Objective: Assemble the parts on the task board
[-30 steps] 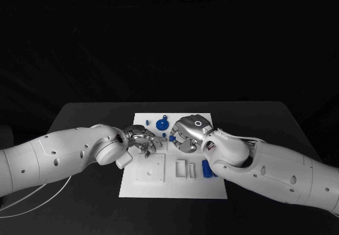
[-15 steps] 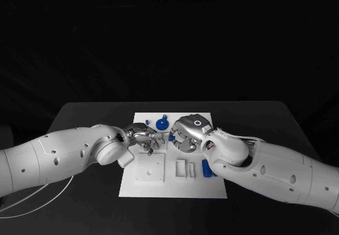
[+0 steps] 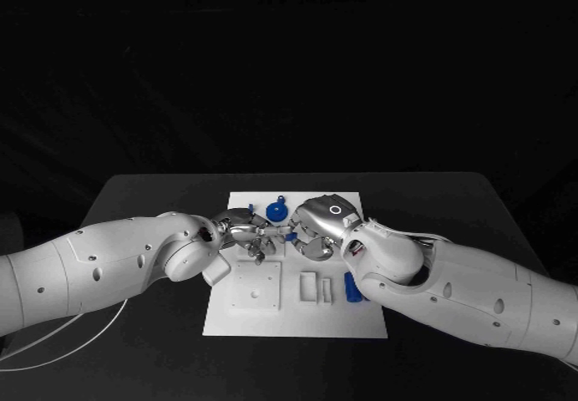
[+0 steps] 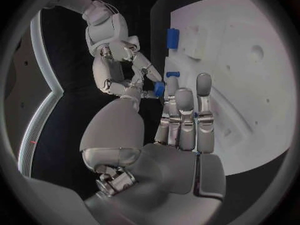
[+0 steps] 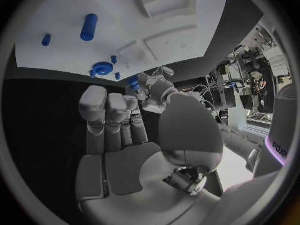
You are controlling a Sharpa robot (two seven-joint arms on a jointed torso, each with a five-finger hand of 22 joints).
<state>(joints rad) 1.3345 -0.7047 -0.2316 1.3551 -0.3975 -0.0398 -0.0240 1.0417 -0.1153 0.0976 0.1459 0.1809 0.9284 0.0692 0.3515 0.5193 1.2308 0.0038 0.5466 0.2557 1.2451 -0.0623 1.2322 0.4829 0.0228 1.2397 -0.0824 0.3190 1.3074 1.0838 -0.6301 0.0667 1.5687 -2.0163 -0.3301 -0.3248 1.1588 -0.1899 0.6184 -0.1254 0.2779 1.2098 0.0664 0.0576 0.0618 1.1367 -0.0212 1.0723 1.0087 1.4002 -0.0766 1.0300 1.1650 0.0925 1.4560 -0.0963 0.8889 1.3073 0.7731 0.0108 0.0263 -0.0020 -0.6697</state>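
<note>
- Where the head view looks down on the black table [image 3: 144,196], the two silver hands meet over the far middle of the flat white task board [image 3: 241,322], the left hand [image 3: 247,232] and the right hand [image 3: 316,225] almost touching.
- Between them in that view sits a small blue part [image 3: 293,236]; whose fingers hold it cannot be told from there.
- From the left wrist view, the left hand [image 4: 181,122] shows its long fingers held straight and close together, nothing visibly in them, while the right hand [image 4: 122,67] beyond pinches a small blue block [image 4: 159,88] at its fingertips.
- From the right wrist view, the right hand [image 5: 134,135] has its fingers side by side and its thumb raised; the blue piece [image 5: 134,81] lies just past the fingertips, against the other hand's fingers.
- Other parts lie on the board: a blue round disc with a tab [image 3: 277,211] just behind the hands, a small blue peg [image 3: 250,209] to its left, and a blue cylinder [image 3: 352,288] near the right forearm.
- Beside that cylinder lie two white hollow rectangular boxes [image 3: 316,288], with a white square plate [image 3: 256,286] nearer the left arm.
- Compared with a second ago, the left hand has moved farther up the board and closer to the right hand, and the blue part between them has shifted slightly with them; the disc, peg and cylinder lie as before.
</note>
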